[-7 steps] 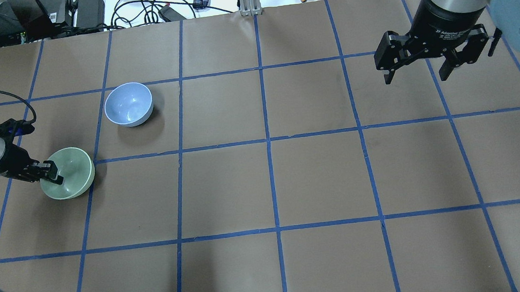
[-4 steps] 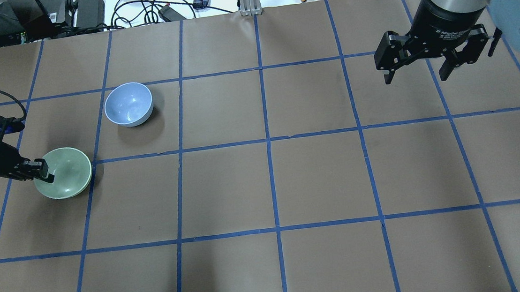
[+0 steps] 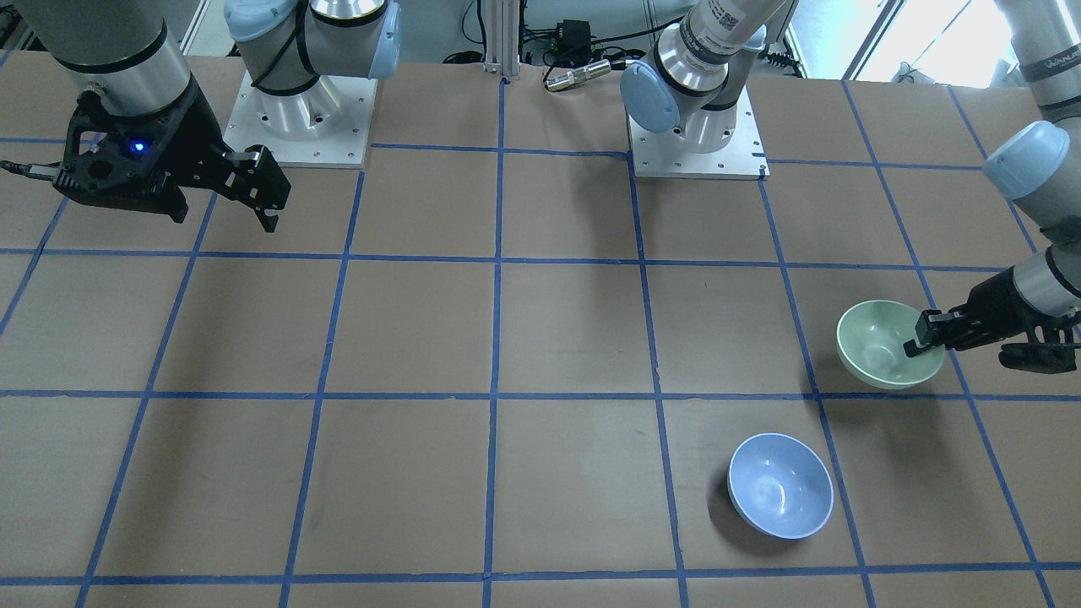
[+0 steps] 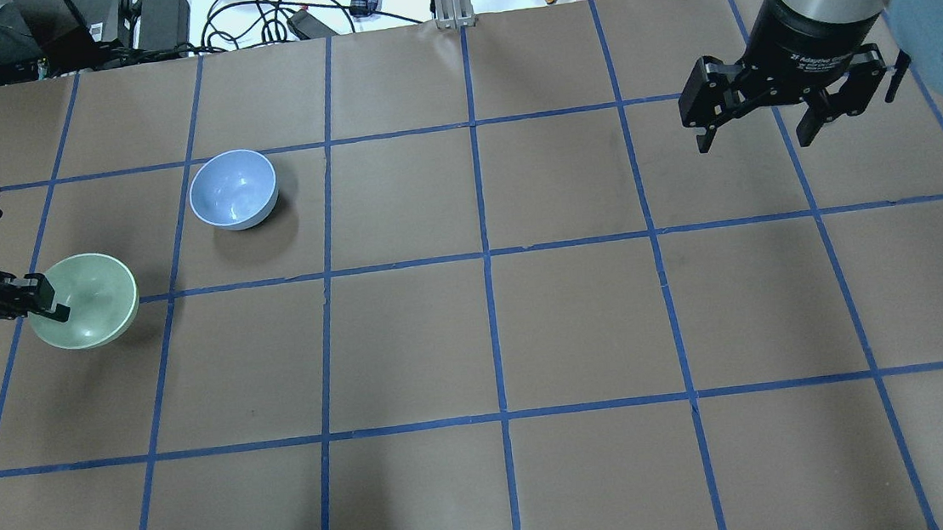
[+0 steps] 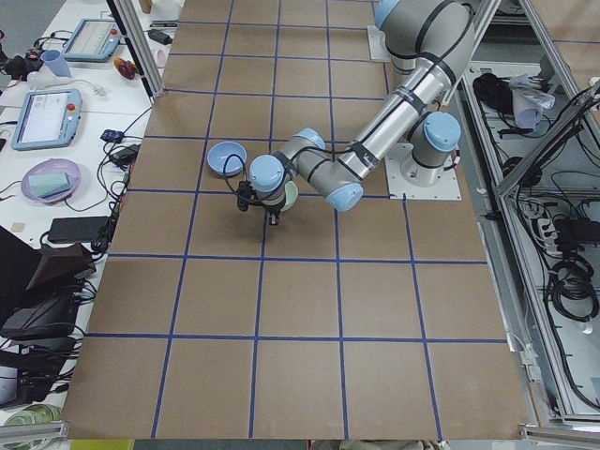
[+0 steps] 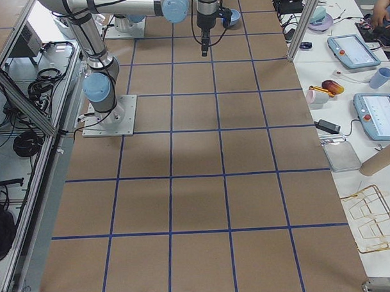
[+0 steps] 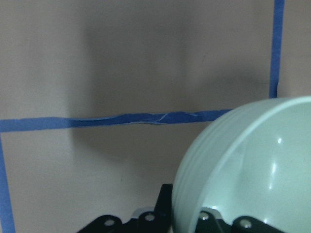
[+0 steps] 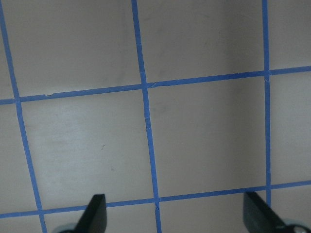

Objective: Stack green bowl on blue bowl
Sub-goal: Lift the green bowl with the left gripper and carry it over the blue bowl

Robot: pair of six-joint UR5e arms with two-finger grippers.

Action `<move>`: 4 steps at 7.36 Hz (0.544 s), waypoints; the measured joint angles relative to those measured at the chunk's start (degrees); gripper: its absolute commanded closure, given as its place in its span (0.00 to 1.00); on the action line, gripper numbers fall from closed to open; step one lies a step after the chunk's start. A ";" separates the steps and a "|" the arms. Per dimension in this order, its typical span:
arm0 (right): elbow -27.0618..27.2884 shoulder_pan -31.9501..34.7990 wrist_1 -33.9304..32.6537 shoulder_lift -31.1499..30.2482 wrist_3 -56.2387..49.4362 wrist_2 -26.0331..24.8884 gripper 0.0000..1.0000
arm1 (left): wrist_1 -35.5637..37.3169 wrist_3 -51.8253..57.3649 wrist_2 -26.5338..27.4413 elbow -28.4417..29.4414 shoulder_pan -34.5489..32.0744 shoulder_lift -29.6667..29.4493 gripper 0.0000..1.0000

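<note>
1. Left end effector (image 4: 48, 302) (image 3: 916, 342), black, two-finger. It sits at the left edge of the overhead view. The gap is narrow, with one finger inside and one outside a bowl wall, clamped on the rim.
2. Small round glossy pale mint-green bowl (image 4: 91, 302) (image 3: 882, 346) (image 7: 252, 170). It is gripped at the rim on the side toward the frame's left edge. The mouth faces up, and it looks tilted in the left wrist view. Its base is clear of the surface.
3. Small round glossy pale periwinkle-blue bowl (image 4: 233, 188) (image 3: 781, 485). It stands upright on the surface in the upper left of the overhead view. It is near the green bowl but apart from it, with one tape line running between them.
4. Right end effector (image 4: 755, 138) (image 3: 224, 215), black, two-finger. It is in the upper right of the overhead view, well apart from both bowls. The fingers are spread wide over bare surface.
5. Surface (image 4: 578, 315), brown paper covering. A grid of blue tape lines divides it into squares.
</note>
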 measured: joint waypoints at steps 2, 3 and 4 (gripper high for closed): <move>0.00 0.00 0.00 0.00 0.00 0.00 0.00 | -3.88 -0.20 -4.93 4.96 -0.64 -0.45 0.97; 0.01 0.00 0.00 0.00 0.00 0.00 0.00 | -5.61 -0.55 -7.54 7.37 -1.65 -1.01 0.97; 0.03 0.00 0.00 0.00 0.00 0.00 0.00 | -6.68 -1.59 -8.94 9.32 -4.00 -1.49 0.97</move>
